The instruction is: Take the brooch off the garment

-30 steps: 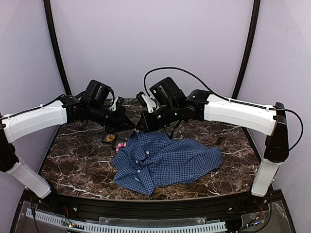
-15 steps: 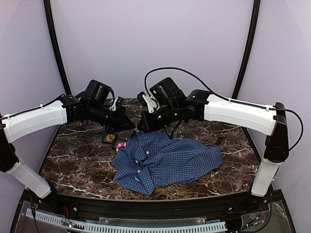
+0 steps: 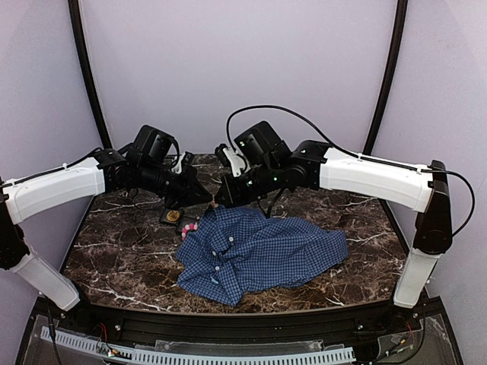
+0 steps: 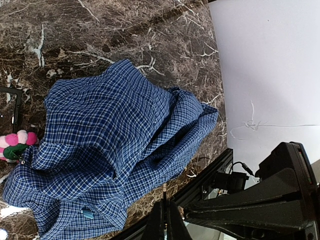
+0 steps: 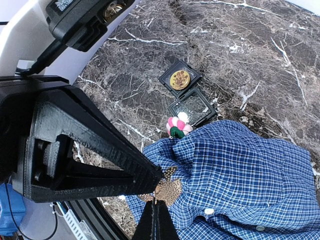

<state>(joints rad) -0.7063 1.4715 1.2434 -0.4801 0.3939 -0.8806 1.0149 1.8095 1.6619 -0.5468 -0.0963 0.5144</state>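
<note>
Fine blue-and-white check on the shirt [image 3: 259,251]; buttons [image 5: 208,211] white. The desk [image 3: 114,258] is dark brown marble, white-veined. Black tray [image 5: 189,93], gold disc [image 5: 179,78] in one slot. At the shirt's left edge, pink-white-green ornament [image 5: 176,126]. Mottled brown-gold brooch [image 5: 168,189]. White arms [image 3: 373,179], black joints.

black tray [image 3: 169,217]: in plain view; both slots seen, one empty.
pink-green object [image 4: 14,142]: cut by picture edge, partly under shirt [image 4: 110,140]; kind unclear.
brown spotted piece [image 5: 168,189]: at right gripper [image 5: 154,207]; pinched or only touching, cannot tell.
</note>
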